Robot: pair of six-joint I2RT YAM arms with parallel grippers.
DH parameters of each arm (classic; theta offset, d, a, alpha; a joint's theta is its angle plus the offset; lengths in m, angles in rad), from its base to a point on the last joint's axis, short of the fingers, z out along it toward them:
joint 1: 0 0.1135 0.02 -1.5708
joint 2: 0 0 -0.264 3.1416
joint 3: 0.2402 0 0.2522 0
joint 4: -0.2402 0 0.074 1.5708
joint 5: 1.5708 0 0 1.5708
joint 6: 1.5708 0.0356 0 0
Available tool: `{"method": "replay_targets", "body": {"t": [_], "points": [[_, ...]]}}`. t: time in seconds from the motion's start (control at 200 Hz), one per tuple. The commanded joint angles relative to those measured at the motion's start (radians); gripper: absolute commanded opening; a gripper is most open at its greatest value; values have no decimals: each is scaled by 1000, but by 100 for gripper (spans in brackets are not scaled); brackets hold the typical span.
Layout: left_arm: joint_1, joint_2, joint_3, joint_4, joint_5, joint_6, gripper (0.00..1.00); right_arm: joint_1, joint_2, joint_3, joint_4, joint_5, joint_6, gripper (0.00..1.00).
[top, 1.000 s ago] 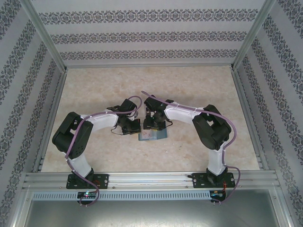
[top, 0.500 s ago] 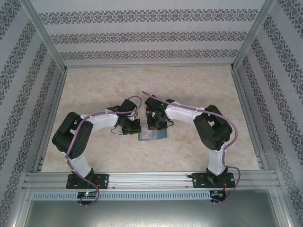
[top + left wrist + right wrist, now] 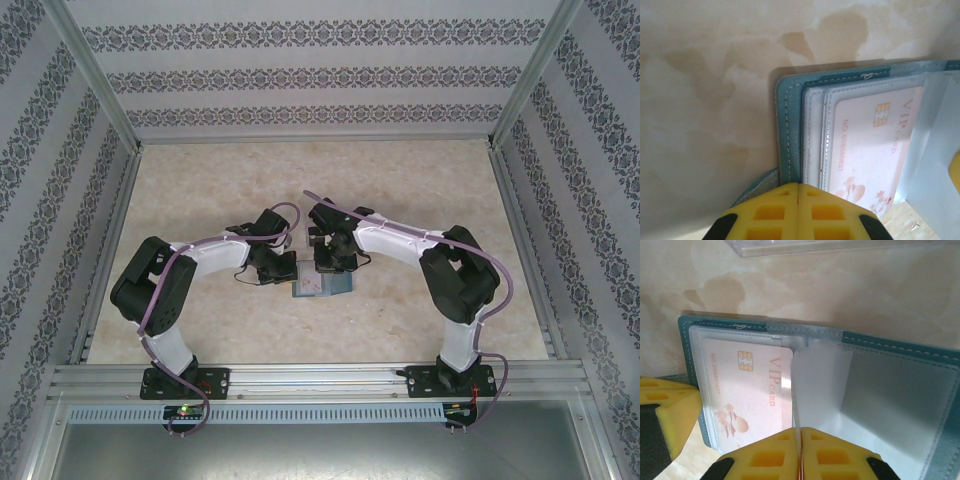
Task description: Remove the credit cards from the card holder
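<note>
Tabletop (image 3: 400, 200): card holder (image 3: 322, 287) lies open between the arms. Cover looks light and floppy; left jaws closed on its near edge. Right jaws closed, pinching clear sleeve (image 3: 820, 390). Credit card (image 3: 747, 390) probably thin, stiff, slick; best pinched by an edge.

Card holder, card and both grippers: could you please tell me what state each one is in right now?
card holder: lying open
VIP card: inside its clear pocket, not yet pulled out
clear sleeve page: lifted upright, pinched at its edge
left gripper: shut on the card holder's edge
right gripper: shut on the clear sleeve page
</note>
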Motion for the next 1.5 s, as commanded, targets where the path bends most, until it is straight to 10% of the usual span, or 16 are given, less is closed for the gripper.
{"method": "replay_targets", "body": {"t": [0.0,0.984,1.494], "points": [[-8,-14,27,-27,-6,8,0,7,-43,5,-51,41,-19,11],[-8,-9,64,-62,-5,16,0,-31,-41,-8,-244,293,-125,31],[-13,-1,92,-26,38,3,0,-46,-160,-26,-67,49,-59,26]]}}
